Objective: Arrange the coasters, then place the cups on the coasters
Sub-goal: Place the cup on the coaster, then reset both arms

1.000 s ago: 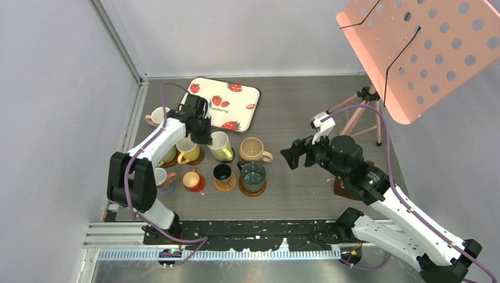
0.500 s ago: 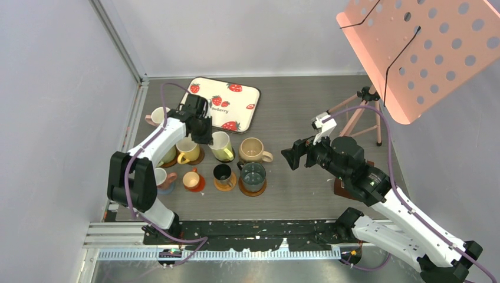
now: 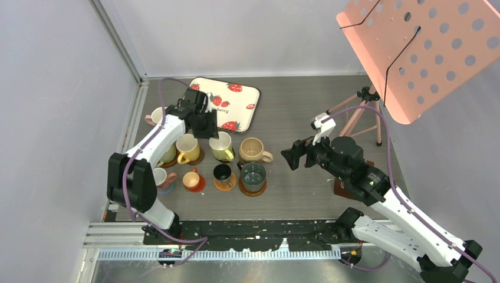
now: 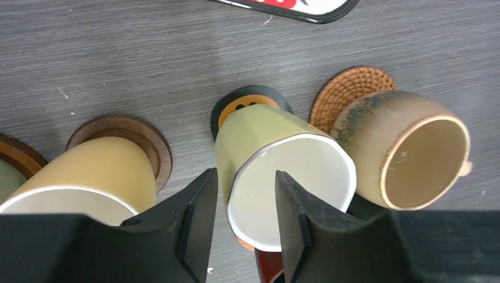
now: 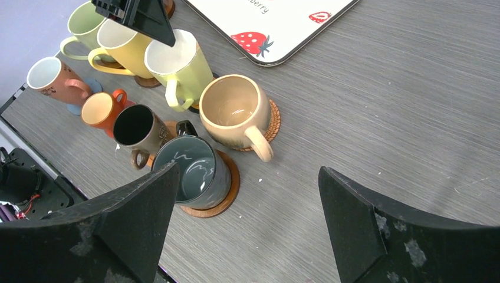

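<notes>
Nine cups [image 3: 191,178] grouped on the left half of the surface [image 3: 306,106], just in front of the strawberry tray [image 3: 227,105].

Yellow cup [image 4: 94,165] on a brown wooden coaster [image 4: 127,127].

Left pincer [image 4: 246,175] spread astride the near rim of the pale green cup [image 4: 259,127]. One finger is outside the wall, the other inside the mouth, and neither presses it. This cup sits on the black coaster [image 4: 247,100] with the orange mark.

Tan cup [image 4: 377,135] just beside it on the wicker coaster [image 4: 348,88].

Teal cup [image 5: 191,168] in the front row on a dark wood coaster [image 5: 229,183].

Right pincer [image 5: 247,171] spread wide with nothing in it, above the surface and well apart from the cups.
</notes>
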Robot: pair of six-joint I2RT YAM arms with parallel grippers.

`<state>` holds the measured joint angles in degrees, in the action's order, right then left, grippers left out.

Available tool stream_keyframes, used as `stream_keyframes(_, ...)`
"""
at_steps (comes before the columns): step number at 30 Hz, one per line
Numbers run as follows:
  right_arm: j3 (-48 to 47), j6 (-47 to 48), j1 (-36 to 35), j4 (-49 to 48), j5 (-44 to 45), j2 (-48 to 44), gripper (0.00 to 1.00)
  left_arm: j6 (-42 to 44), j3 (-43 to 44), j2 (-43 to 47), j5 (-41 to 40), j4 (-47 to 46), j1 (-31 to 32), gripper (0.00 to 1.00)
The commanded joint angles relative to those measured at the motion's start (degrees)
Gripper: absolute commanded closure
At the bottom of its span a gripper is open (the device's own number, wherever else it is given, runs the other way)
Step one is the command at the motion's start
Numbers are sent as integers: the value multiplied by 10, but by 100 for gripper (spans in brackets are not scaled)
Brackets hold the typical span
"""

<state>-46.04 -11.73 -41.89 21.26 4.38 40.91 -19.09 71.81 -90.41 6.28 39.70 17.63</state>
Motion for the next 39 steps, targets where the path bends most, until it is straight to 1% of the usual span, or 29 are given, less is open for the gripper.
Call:
stream_keyframes(1, -5, -3, -2, -13, 0, 4, 5, 4, 44, 38, 38, 13, 3, 56)
stream_keyframes(7, -15, -14, -2, 17, 19, 4, 5, 1, 65, 91, 76, 26, 3, 48)
stream_keyframes(8, -20, -15, -2, 22, 28, 4, 5, 1, 65, 105, 79, 28, 3, 47)
stream_keyframes(9, -22, -17, -2, 32, 35, 1, 5, 2, 65, 119, 81, 31, 3, 42)
stream_keyframes(11, -29, -21, -2, 46, 56, -4, 5, 7, 62, 153, 81, 38, 3, 39)
stream_keyframes(15, -49, -34, -2, 76, 104, -18, 5, 24, 38, 218, 76, 47, 2, 30)
stream_keyframes(19, -76, -64, -2, 105, 166, -35, 5, 44, -6, 284, 73, 52, 2, 24)
stream_keyframes(22, -90, -89, -2, 119, 192, -50, 5, 56, -41, 328, 75, 54, 2, 16)
stream_keyframes(24, -91, -99, -2, 124, 212, -59, 5, 63, -68, 356, 79, 49, 2, 3)
stream_keyframes(25, -91, -103, -2, 126, 228, -61, 5, 65, -82, 375, 81, 44, 2, 1)
stream_keyframes(27, -90, -108, -2, 130, 252, -67, 5, 66, -109, 403, 84, 31, 2, 1)
stream_keyframes(31, -98, -118, -2, 140, 270, -65, 5, 66, -146, 441, 82, 13, 2, 1)
stream_keyframes(39, -104, -167, -2, 160, 272, -66, 5, 46, -172, 490, 95, 0, 2, 1)
